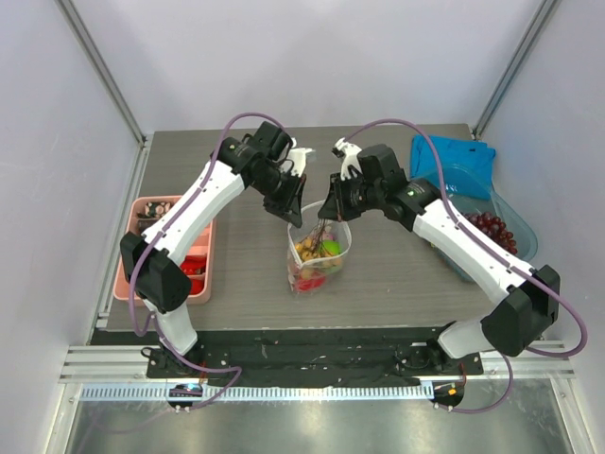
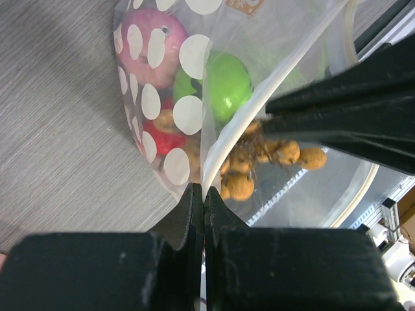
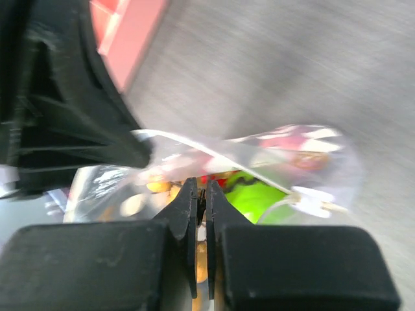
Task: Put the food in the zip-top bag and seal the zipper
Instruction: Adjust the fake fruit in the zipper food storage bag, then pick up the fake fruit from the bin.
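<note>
The zip-top bag [image 1: 319, 251] stands upright at the centre of the table [image 1: 397, 274], a grey wood-grain surface. The bag is clear, flexible film printed with white round dots, and its mouth is open upward. The zipper [image 2: 219, 154] is a thin whitish strip curving along the mouth edge.

Inside the bag lie a smooth, glossy green piece [image 2: 227, 81], a rounded red piece [image 2: 146, 39] and a knobbly orange cluster [image 2: 259, 159]. A dark grape bunch [image 1: 492, 227] rests in the clear blue-tinted tub [image 1: 518, 216] near the table's right edge. A pink compartment tray [image 1: 142, 274] sits along the left edge. A crumpled blue cloth [image 1: 454, 151] lies at the far right corner.

Both arms reach from the near edge with elbows outward and wrists angled down toward the bag mouth. The left gripper [image 1: 295, 219] has its jaws pressed together on the left rim of the bag. The right gripper [image 1: 326, 216] pinches the orange cluster's thin brown stems, its jaws narrow with only stems between them.
</note>
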`<control>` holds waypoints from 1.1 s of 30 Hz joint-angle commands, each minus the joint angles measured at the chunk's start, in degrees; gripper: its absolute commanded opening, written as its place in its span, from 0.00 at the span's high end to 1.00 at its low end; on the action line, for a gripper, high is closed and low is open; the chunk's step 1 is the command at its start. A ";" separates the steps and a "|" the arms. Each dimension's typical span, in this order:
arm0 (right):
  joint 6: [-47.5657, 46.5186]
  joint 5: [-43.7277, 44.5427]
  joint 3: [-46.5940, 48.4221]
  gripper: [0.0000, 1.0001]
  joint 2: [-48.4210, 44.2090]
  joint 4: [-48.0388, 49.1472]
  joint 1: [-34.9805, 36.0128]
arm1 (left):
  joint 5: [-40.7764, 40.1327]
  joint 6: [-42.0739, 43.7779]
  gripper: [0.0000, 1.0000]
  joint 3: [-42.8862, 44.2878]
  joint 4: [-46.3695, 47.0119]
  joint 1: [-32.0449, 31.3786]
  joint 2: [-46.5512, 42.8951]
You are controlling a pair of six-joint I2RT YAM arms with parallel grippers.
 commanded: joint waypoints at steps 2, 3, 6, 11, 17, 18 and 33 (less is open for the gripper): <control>-11.02 16.20 -1.09 0.80 -3.51 3.31 5.84 | 1.11 -0.18 1.00 0.11 1.47 0.38 -1.91; -13.82 17.70 -1.71 0.60 -3.95 4.20 6.73 | 1.11 -0.27 1.00 0.11 1.47 0.38 -1.91; -17.53 21.05 -2.15 0.44 -4.22 5.44 9.28 | 0.94 -0.27 1.00 0.29 1.30 0.38 -1.91; -19.82 22.90 0.82 0.31 -5.44 4.22 9.29 | 0.59 -0.18 1.00 0.29 1.47 0.47 -1.91; -21.31 10.79 8.98 0.11 -10.28 0.10 3.41 | 0.59 -0.44 1.00 0.29 1.91 0.56 -1.91; -21.93 9.47 10.49 0.08 -10.54 -1.49 1.92 | 0.59 -0.45 1.00 0.29 2.00 0.56 -2.00; -45.83 -0.31 9.81 0.13 2.63 -38.50 -53.94 | 1.02 -1.15 1.00 -0.85 5.42 0.56 -3.67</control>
